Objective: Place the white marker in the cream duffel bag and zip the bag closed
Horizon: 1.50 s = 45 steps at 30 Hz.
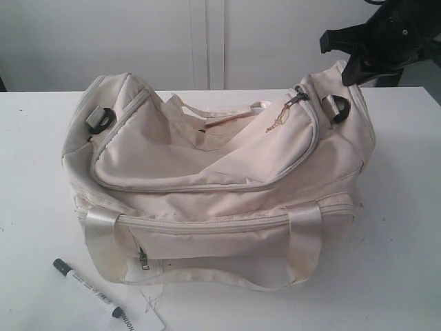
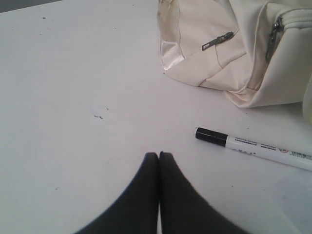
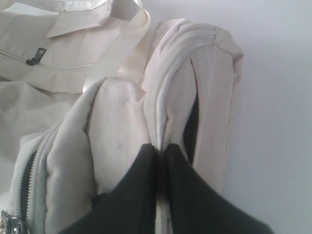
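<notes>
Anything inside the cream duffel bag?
Cannot tell: a top flap covers the interior of the cream fabric duffel bag. The slim white dark-capped marker lies outside, on the white table.

A duffel bag sits mid-table. In front of it, to the left, a marker lies on the tabletop, with a paper tag just beside its near end. The right gripper is at the bag's right end. The left gripper hangs near the marker.
</notes>
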### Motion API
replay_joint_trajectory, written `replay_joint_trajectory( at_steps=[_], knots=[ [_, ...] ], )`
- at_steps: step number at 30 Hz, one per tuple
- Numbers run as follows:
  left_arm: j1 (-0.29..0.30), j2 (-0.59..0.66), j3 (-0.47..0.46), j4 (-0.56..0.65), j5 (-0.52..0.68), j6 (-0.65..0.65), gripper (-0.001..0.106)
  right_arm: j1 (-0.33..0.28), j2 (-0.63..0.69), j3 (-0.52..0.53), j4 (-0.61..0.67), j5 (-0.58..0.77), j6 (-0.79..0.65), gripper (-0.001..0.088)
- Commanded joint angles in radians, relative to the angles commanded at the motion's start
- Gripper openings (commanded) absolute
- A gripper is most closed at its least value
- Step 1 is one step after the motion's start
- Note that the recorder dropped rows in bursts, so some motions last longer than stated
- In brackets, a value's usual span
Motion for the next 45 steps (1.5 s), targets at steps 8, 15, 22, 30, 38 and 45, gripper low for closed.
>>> replay_joint_trajectory(
  at_steps=[8, 15, 22, 30, 38, 45],
  knots=[
    [0.0, 0.0, 0.0, -0.028, -0.18, -0.008, 0.0, 0.0, 0.0, 0.0, 0.0, 0.0, 0.0, 0.0],
    [0.0, 0.0, 0.0, -0.028, -0.215, -0.004, 0.0, 0.0, 0.0, 0.0, 0.0, 0.0, 0.0, 0.0],
    [0.0, 0.0, 0.0, -0.028, -0.219, -0.004, 0.0, 0.0, 0.0, 0.0, 0.0, 0.0, 0.0, 0.0],
    [0.0, 0.0, 0.0, -0.028, -0.239, -0.004, 0.0, 0.0, 0.0, 0.0, 0.0, 0.0, 0.0, 0.0],
    [0.0, 0.0, -0.001, -0.028, -0.212, -0.007, 0.0, 0.0, 0.0, 0.0, 0.0, 0.0, 0.0, 0.0],
    [0.0, 0.0, -0.095, -0.028, -0.077, -0.007, 0.0, 0.0, 0.0, 0.0, 0.0, 0.0, 0.0, 0.0]
  ],
)
